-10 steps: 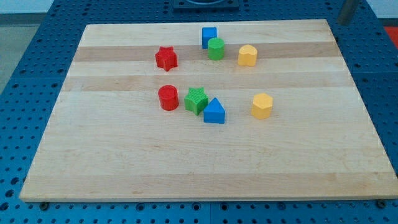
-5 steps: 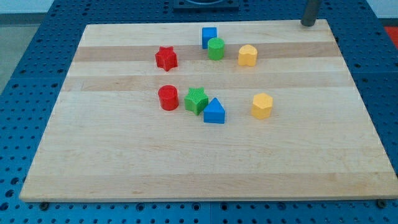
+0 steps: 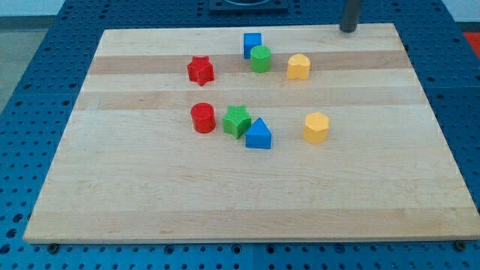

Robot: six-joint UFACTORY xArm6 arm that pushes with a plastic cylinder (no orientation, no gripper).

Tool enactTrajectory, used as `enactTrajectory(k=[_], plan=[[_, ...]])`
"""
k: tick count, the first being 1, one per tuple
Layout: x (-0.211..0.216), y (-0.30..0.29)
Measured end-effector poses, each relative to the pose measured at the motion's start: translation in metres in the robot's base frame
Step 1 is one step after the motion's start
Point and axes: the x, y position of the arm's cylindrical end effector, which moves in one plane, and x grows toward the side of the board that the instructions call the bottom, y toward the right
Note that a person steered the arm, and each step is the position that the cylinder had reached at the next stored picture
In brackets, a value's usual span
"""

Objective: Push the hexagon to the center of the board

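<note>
A yellow hexagon block (image 3: 316, 127) lies right of the board's middle. A second yellow block (image 3: 298, 67), with a more rounded outline, lies above it near the view's top. My tip (image 3: 348, 30) rests at the board's top edge, right of centre. It is up and to the right of the upper yellow block, far from the hexagon, and touches no block.
A blue cube (image 3: 252, 43) and a green cylinder (image 3: 260, 58) sit together at top centre, with a red star (image 3: 200, 70) to their left. A red cylinder (image 3: 202, 118), a green star (image 3: 237, 121) and a blue triangle (image 3: 258, 135) cluster near the wooden board's (image 3: 150, 202) middle.
My tip has moved left along the board's top edge, from the top right corner toward the centre. No block has moved.
</note>
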Motion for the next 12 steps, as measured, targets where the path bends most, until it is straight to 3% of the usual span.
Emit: enactTrajectory(k=[2,7,10,12], plan=[[0.012,-0.011],[0.135,-0.009],[0.154,-0.009],[0.215,-0.009]])
